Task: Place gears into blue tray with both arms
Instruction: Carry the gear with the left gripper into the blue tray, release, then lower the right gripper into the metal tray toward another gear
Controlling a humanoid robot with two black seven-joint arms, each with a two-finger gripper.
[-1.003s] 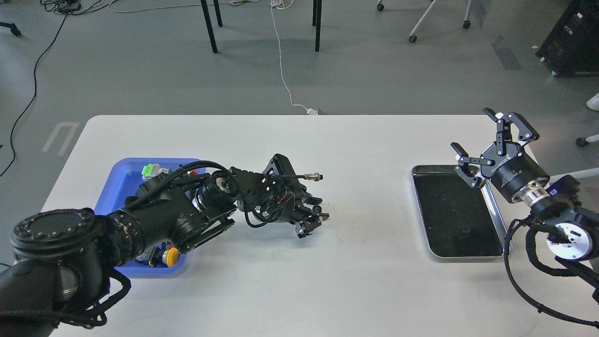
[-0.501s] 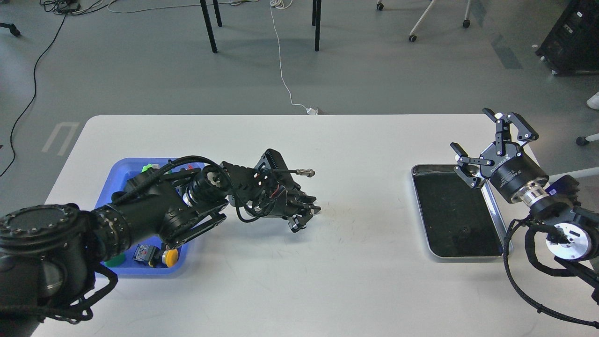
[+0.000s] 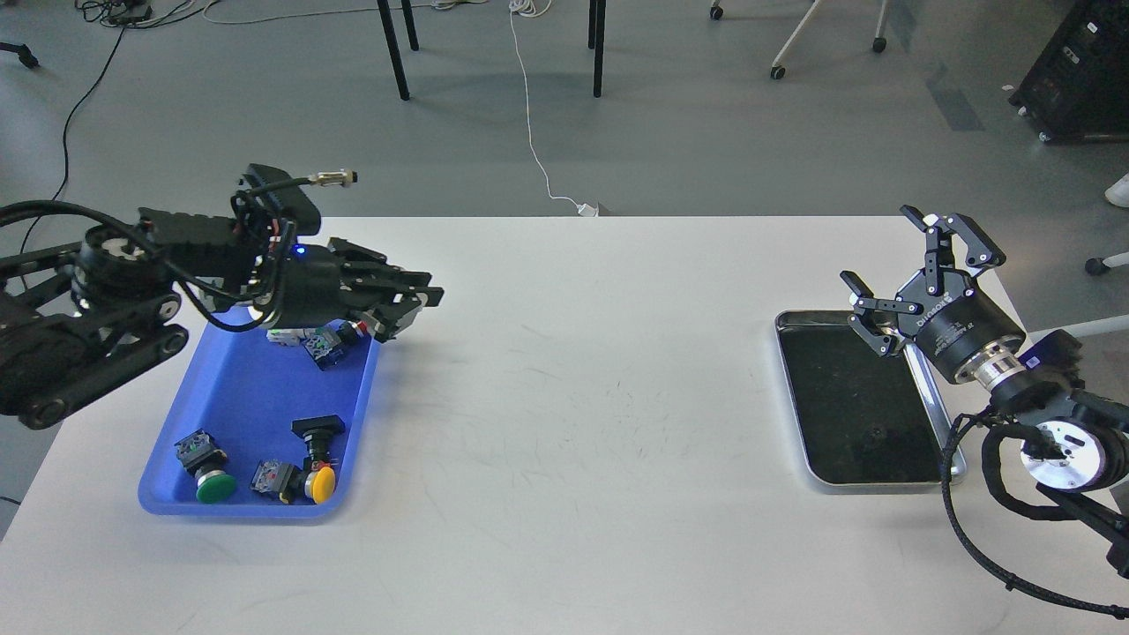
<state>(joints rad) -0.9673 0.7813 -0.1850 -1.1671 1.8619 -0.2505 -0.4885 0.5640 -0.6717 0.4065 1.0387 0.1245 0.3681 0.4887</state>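
Note:
The blue tray [image 3: 238, 414] lies at the table's left and holds several push-button switches. My left gripper [image 3: 413, 310] hovers over the tray's far right corner, pointing right. Its fingers are drawn together, and nothing shows between them at this size. Nothing rests on the dark floor of the metal tray [image 3: 935, 481] at the right. Above that tray's far right edge my right gripper [image 3: 885, 254] stands open and empty.
Switches with a green cap [image 3: 214, 485], a yellow cap [image 3: 322, 481] and a black cap [image 3: 317, 428] lie in the blue tray's near half. Bare white tabletop [image 3: 573, 397] separates the two trays. Chair legs and cables are on the floor beyond.
My left arm has lifted from the table's middle and swung back left, so its gripper is now over the blue tray. The right gripper has barely shifted.

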